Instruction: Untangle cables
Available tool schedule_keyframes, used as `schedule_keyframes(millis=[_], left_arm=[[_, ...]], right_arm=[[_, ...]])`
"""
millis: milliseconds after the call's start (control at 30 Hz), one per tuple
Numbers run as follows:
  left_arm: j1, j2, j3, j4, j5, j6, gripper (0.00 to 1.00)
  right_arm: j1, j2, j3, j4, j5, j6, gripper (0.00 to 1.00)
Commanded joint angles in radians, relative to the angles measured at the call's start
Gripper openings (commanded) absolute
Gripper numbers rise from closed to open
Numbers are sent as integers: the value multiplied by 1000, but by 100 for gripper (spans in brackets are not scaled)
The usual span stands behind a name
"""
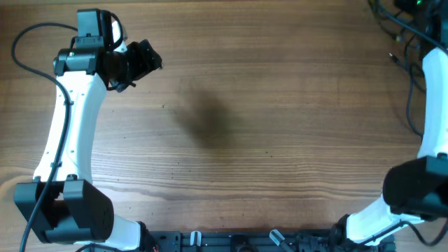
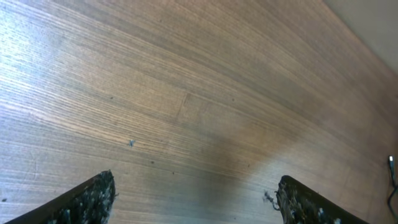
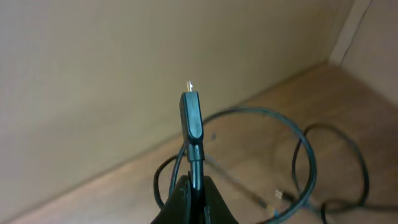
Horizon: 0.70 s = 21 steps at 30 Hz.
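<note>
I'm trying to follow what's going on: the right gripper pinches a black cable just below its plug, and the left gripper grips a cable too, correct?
Not quite. The left gripper stands open over the wooden table, holding nothing, as the left wrist view shows. The right gripper does pinch a cable just below its plug.

Overhead light: we see bright, even light on the wooden table [image 1: 294,161]; one soft dark shadow lies just off centre toward 9 o'clock.
Left wrist glare: we note a pale bluish sheen at 10 o'clock and shade deepening toward 6 o'clock.
Left wrist blur: the fingertips [image 2: 93,200] of the left gripper [image 2: 196,196] look soft.
Right wrist focus: we find it dimmer and warmer; the plug [image 3: 191,115] is sharp, the cables [image 3: 305,155] behind it hazy.
</note>
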Motion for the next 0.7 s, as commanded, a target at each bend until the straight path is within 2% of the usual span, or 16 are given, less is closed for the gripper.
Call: schedule_keyframes(millis=[0,167,267,433,667], left_arm=[[0,4,6,4,-10,-3,85],[0,8,6,15,-10,-3,85],[0,10,6,16,-10,-2,85],[0,10,6,34,-9,-3,85],[0,10,6,38,-9,-3,85]], right_arm=[[-3,92,1,70,98,13,4],[-3,274,1,227,203,21,4],[-13,361,1,239,270,123,4],[-37,352,2,237,280,143,4],[-127,333,2,149,259,145,4]])
